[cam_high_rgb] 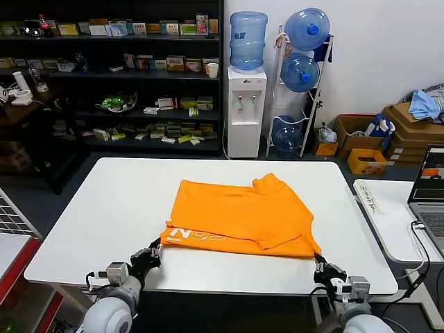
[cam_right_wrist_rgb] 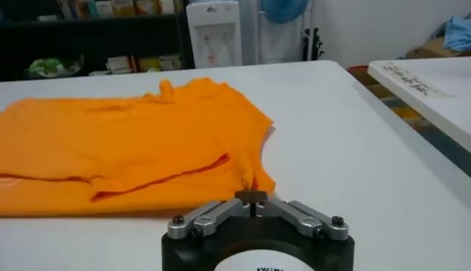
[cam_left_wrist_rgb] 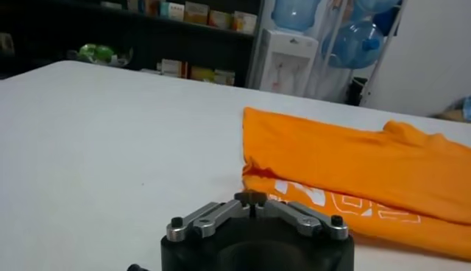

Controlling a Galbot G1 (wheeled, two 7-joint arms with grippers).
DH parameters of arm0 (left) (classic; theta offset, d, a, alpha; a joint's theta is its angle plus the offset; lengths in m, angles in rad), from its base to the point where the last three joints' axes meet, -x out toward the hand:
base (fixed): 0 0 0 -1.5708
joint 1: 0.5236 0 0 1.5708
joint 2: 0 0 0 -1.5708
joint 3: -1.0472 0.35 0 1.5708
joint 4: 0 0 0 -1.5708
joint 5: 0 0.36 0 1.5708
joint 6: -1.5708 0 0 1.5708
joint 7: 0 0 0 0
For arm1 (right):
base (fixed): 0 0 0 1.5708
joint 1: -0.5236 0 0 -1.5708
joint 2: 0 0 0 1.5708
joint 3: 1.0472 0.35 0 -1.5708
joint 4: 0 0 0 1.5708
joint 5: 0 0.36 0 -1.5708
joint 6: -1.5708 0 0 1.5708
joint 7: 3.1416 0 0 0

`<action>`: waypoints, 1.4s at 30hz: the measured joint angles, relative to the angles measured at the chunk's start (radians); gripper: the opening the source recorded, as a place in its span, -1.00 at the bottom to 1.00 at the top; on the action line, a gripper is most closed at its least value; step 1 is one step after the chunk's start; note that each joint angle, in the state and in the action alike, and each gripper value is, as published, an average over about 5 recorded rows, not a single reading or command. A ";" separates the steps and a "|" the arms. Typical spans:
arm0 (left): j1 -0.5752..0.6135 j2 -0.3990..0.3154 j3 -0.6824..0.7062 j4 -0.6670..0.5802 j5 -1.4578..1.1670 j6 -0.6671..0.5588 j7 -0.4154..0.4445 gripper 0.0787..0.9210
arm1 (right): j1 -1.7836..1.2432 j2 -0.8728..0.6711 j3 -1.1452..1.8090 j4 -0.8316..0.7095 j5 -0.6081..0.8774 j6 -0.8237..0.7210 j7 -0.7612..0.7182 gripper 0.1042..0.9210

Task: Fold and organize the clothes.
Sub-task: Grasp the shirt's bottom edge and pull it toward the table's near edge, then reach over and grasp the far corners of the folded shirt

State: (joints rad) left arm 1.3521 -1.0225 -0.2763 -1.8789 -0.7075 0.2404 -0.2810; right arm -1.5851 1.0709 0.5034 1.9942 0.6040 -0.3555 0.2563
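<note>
The orange T-shirt lies partly folded on the white table, its white lettering along the near hem. My left gripper sits at the shirt's near left corner. In the left wrist view this gripper is shut, with the shirt's hem meeting its pads. My right gripper is at the near right corner. In the right wrist view it is shut on a puckered tip of the shirt.
A second white table with a laptop stands close on the right. Behind the table are dark shelves, a water dispenser and a bottle rack. Cardboard boxes carry a light blue cloth.
</note>
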 measured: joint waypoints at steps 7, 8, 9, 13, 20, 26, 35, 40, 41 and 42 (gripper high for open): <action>0.133 0.030 -0.018 -0.120 -0.024 0.021 -0.042 -0.97 | -0.118 -0.013 0.036 0.080 0.009 -0.005 0.023 -0.95; 0.152 0.031 -0.021 -0.135 -0.025 0.022 -0.047 -0.97 | -0.131 -0.013 0.042 0.090 0.009 -0.006 0.026 -0.95; 0.169 0.032 -0.025 -0.149 -0.025 0.024 -0.051 -0.97 | -0.143 -0.014 0.047 0.098 0.008 -0.008 0.030 -0.94; 0.225 0.037 -0.035 -0.199 -0.020 0.033 -0.066 -0.92 | -0.173 -0.020 0.068 0.129 0.003 -0.018 0.045 -0.73; 0.244 0.063 -0.056 -0.260 -0.016 0.057 -0.090 -0.47 | -0.145 -0.053 0.090 0.173 0.005 -0.034 0.055 -0.24; 0.174 0.091 -0.069 -0.257 -0.030 0.059 -0.082 -0.06 | 0.011 -0.073 0.060 0.139 0.030 -0.039 0.056 0.18; -0.085 0.053 -0.012 -0.053 -0.041 -0.007 0.016 0.56 | 0.399 -0.004 -0.071 -0.141 0.029 -0.042 0.039 0.73; -0.247 0.010 0.041 0.123 -0.051 -0.030 0.082 0.75 | 0.587 0.055 -0.138 -0.326 0.001 -0.047 0.019 0.76; -0.275 0.003 0.053 0.157 -0.053 -0.034 0.094 0.76 | 0.616 0.066 -0.148 -0.360 -0.003 -0.049 0.016 0.76; -0.303 -0.004 0.064 0.189 -0.056 -0.036 0.105 0.76 | 0.643 0.076 -0.158 -0.391 -0.007 -0.052 0.013 0.76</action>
State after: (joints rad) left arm 1.0496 -1.0263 -0.2118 -1.6896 -0.7630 0.2041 -0.1757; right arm -0.9420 1.1470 0.3454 1.6027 0.5965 -0.4075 0.2689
